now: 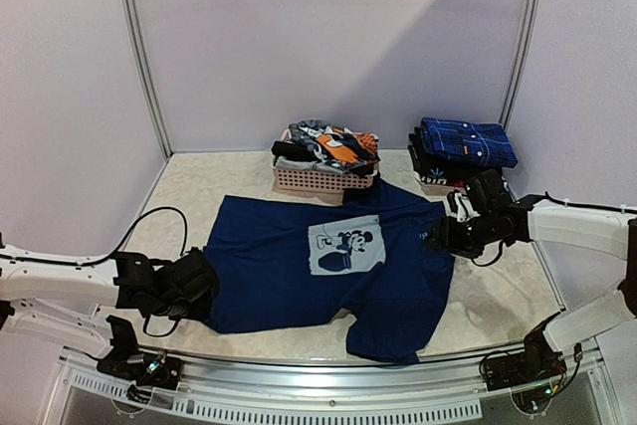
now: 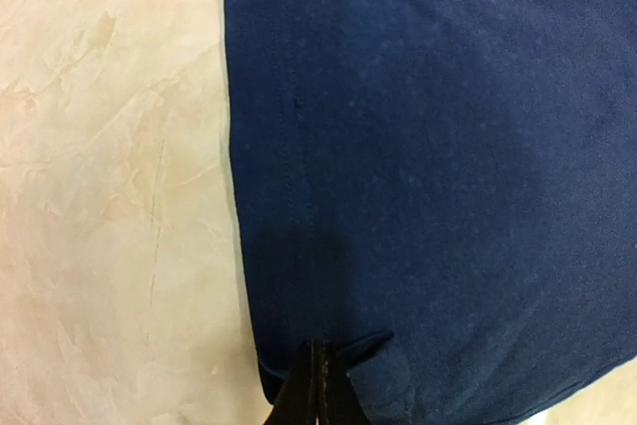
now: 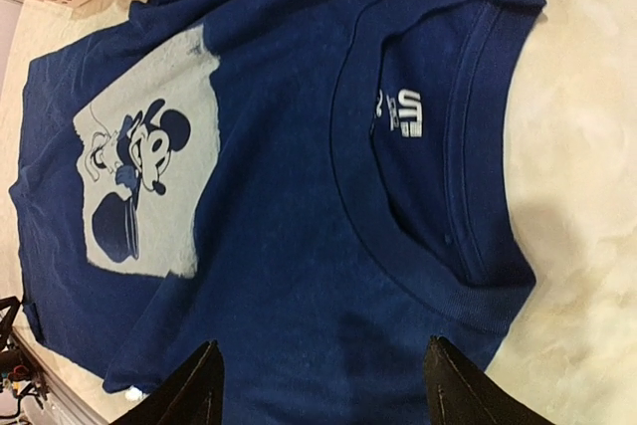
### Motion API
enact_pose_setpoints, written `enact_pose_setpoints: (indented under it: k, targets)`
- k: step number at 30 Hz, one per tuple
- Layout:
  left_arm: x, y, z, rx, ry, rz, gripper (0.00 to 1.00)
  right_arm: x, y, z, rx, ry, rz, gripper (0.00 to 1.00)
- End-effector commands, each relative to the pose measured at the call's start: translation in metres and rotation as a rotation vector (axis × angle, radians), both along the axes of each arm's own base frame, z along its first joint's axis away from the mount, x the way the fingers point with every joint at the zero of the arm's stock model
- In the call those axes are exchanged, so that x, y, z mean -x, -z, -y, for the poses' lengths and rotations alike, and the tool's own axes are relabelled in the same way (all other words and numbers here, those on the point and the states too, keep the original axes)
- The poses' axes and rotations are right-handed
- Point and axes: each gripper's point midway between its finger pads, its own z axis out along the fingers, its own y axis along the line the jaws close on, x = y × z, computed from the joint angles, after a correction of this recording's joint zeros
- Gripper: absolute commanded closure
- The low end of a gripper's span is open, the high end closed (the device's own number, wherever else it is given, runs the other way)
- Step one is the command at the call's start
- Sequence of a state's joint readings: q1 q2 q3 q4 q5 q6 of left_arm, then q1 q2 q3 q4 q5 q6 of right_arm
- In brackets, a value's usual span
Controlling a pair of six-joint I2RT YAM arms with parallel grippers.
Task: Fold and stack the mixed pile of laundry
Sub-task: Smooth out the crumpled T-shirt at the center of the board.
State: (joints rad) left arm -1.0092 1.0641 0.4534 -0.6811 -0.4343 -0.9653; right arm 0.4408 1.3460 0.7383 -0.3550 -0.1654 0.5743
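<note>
While left jaws pinch the navy T-shirt hem, right jaws gape wide near its collar.

Navy tee w/ pale cartoon print; pink basket; beige marbled table.

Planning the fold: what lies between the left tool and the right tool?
Only the navy T-shirt, spread print-up; the top view shows it spanning from left tool to right tool.

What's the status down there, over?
Left pincer shut on hem of navy T-shirt. Right pincer open over its collar. Shirt spread out, print up. Laundry basket beyond it, not blocking.
</note>
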Motion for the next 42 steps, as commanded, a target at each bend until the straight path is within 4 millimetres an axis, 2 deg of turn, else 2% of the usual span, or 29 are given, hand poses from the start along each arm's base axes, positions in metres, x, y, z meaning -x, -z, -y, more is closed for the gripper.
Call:
enact_pose_setpoints:
  k: [1, 8, 15, 27, 31, 38, 42]
  targets:
    - [-0.011, -0.005, 0.005, 0.05, -0.008, 0.101, 1.0, 0.03, 0.005, 0.006, 0.023, -0.005, -0.107, 0.3]
    - [-0.019, -0.008, 0.004, 0.044, -0.001, 0.161, 1.0, 0.069, 0.014, -0.004, -0.002, -0.075, -0.248, 0.3]
    - [-0.023, -0.007, 0.005, 0.056, 0.0, 0.19, 1.0, 0.105, 0.025, 0.007, 0.044, -0.094, -0.348, 0.3]
    - [-0.027, -0.011, 0.009, 0.068, -0.008, 0.211, 1.0, 0.142, 0.037, -0.016, -0.002, -0.199, -0.457, 0.27]
    - [-0.028, -0.011, 0.01, 0.071, -0.011, 0.212, 1.0, 0.15, 0.039, -0.018, -0.004, -0.201, -0.467, 0.27]
    - [-0.027, -0.012, 0.01, 0.075, -0.011, 0.212, 1.0, 0.169, 0.041, -0.026, 0.01, -0.232, -0.499, 0.3]
    - [-0.027, -0.011, 0.009, 0.084, -0.014, 0.215, 1.0, 0.172, 0.045, -0.034, 0.016, -0.243, -0.488, 0.33]
